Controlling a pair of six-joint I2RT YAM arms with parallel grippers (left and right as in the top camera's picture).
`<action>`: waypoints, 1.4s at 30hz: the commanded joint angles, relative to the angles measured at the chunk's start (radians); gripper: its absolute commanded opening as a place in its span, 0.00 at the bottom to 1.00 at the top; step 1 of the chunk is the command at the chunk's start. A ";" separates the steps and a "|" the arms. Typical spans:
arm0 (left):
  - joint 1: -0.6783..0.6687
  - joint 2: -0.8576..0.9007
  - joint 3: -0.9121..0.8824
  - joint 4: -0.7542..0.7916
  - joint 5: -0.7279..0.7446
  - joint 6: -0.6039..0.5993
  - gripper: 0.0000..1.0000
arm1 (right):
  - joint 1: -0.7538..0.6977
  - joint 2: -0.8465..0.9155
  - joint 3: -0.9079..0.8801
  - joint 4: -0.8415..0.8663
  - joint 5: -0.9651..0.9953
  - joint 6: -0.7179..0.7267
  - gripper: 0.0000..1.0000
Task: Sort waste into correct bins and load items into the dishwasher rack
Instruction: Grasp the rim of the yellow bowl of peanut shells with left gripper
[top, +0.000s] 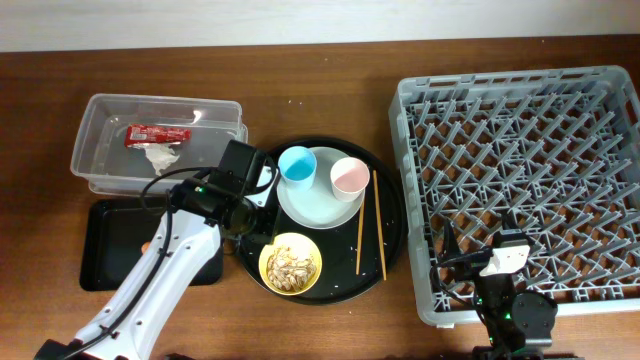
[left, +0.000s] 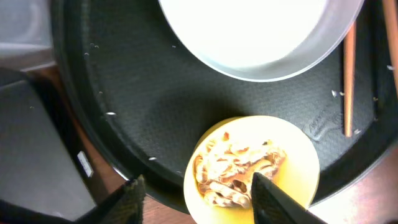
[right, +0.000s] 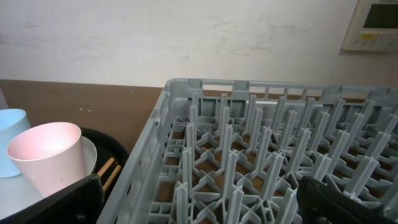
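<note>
The yellow bowl (top: 291, 265) of beige food scraps (left: 236, 169) sits on the round black tray's front. My left gripper (top: 248, 222) is open just above the bowl (left: 292, 155); in the left wrist view (left: 199, 200) one finger is over the scraps and the other outside the rim. The blue cup (top: 297, 164) and pink cup (top: 349, 177) stand on the plate (top: 320, 205). The chopsticks (top: 370, 222) lie to their right. The red wrapper (top: 157, 133) and white tissue (top: 161, 155) lie in the clear tub (top: 100, 110). My right gripper (top: 482, 258) is open and empty over the rack's (top: 530, 100) front left corner.
The shallow black tray (top: 105, 250) lies left of my left arm, with an orange piece (top: 147, 244) partly hidden by the arm. The round black tray (top: 385, 265) lies between the tub and the rack. The right wrist view shows the pink cup (right: 46, 155) and the rack's pegs (right: 249, 155).
</note>
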 joint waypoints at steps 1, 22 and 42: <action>0.000 -0.004 0.014 0.021 0.001 0.015 0.99 | -0.004 -0.004 -0.005 -0.004 -0.005 0.004 0.98; 0.000 -0.004 0.014 0.022 -0.014 0.015 0.99 | -0.004 -0.004 -0.005 -0.004 -0.006 0.004 0.98; 0.000 -0.004 0.014 0.042 -0.085 0.015 0.99 | -0.004 -0.004 -0.005 -0.004 -0.006 0.004 0.98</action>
